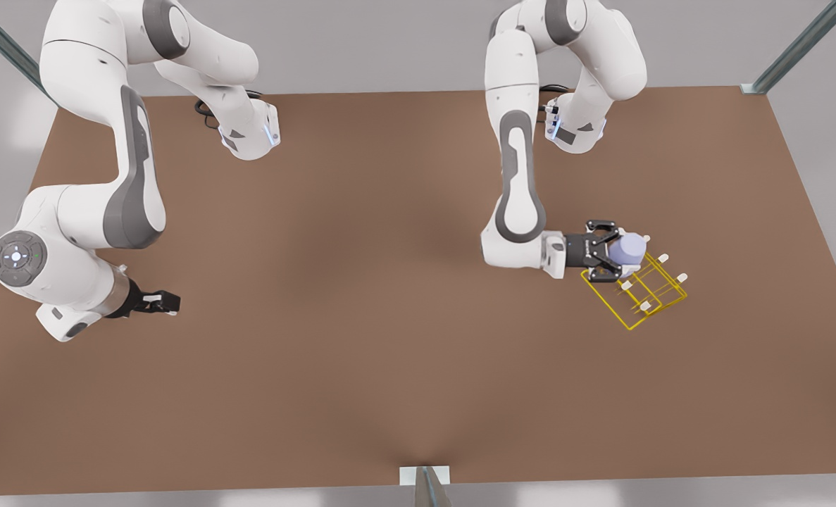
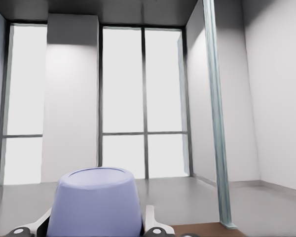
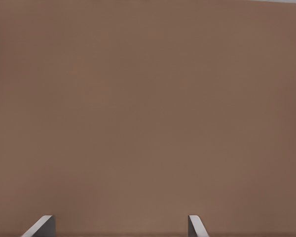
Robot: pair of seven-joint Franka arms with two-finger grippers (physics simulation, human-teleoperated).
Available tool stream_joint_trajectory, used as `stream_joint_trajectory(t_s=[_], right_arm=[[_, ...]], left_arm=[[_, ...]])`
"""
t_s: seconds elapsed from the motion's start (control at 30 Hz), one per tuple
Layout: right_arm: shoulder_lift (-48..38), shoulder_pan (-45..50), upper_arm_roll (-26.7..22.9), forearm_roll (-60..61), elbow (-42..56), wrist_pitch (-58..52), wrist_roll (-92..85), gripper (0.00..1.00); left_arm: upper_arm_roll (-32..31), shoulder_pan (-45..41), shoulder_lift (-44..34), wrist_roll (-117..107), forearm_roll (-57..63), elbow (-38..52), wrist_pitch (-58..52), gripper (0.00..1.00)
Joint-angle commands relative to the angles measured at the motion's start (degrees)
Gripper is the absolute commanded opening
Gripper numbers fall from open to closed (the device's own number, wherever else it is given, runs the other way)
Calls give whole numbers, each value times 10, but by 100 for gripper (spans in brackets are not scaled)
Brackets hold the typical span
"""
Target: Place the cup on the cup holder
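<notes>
The lavender-blue cup [image 1: 630, 248] is upside down between the fingers of my left gripper [image 1: 616, 251], which is shut on it. That arm reaches level toward the front view's right. In the left wrist view the cup [image 2: 96, 200] points its narrower end up, with a finger [image 2: 150, 219] beside it. The yellow wire cup holder [image 1: 645, 305] stands on the table just beyond and below the cup, white-tipped pegs up. My right gripper [image 1: 167, 303] waits open low over the table at the front view's left, its fingertips [image 3: 43, 224] wide apart.
The brown table [image 1: 361, 296] stretches between the two arms. Metal frame posts [image 1: 798, 46] rise at the far corners, and a bracket [image 1: 425, 479] sits at the middle of the near edge. One post [image 2: 217, 123] shows in the left wrist view.
</notes>
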Motion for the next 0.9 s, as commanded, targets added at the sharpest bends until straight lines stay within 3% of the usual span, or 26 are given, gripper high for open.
stream_joint_trajectory(t_s=[0.0, 0.53, 0.87], right_arm=[[0, 0, 1, 0, 0, 0, -4, 100], [3, -2, 0, 2, -1, -1, -5, 100], [2, 1, 0, 0, 2, 0, 3, 100]], left_arm=[[-1, 4, 1, 294, 3, 0, 6, 77], [-92, 78, 0, 203, -31, 16, 12, 78], [-102, 79, 0, 102, -96, 14, 14, 82]])
